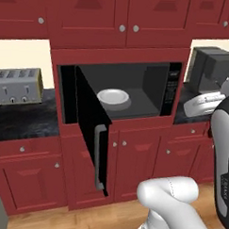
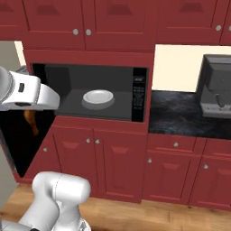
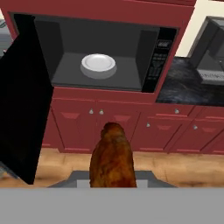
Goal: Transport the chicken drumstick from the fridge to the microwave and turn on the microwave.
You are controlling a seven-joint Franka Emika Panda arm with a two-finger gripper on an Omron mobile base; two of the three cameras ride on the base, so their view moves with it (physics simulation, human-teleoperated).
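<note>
The gripper point(image 3: 113, 186) is clamped on the drumstick point(image 3: 112, 159), which hangs in mid-air in front of the microwave point(image 3: 105, 50), out past the red cabinets point(image 3: 109, 124) below it. The microwave's door point(image 1: 91, 134) is swung wide open. Inside, a white plate point(image 1: 112, 97) sits on the floor of the cavity, bare.

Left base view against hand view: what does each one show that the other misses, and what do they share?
Left base view alone: the whole of the silver toaster on the counter left of the microwave, and the grey handle on its swung-open door. Hand view alone: the chicken drumstick held in the end effector, short of the microwave. Both: the open cavity, the white plate inside, the button panel, the coffee machine and the red cabinets.
</note>
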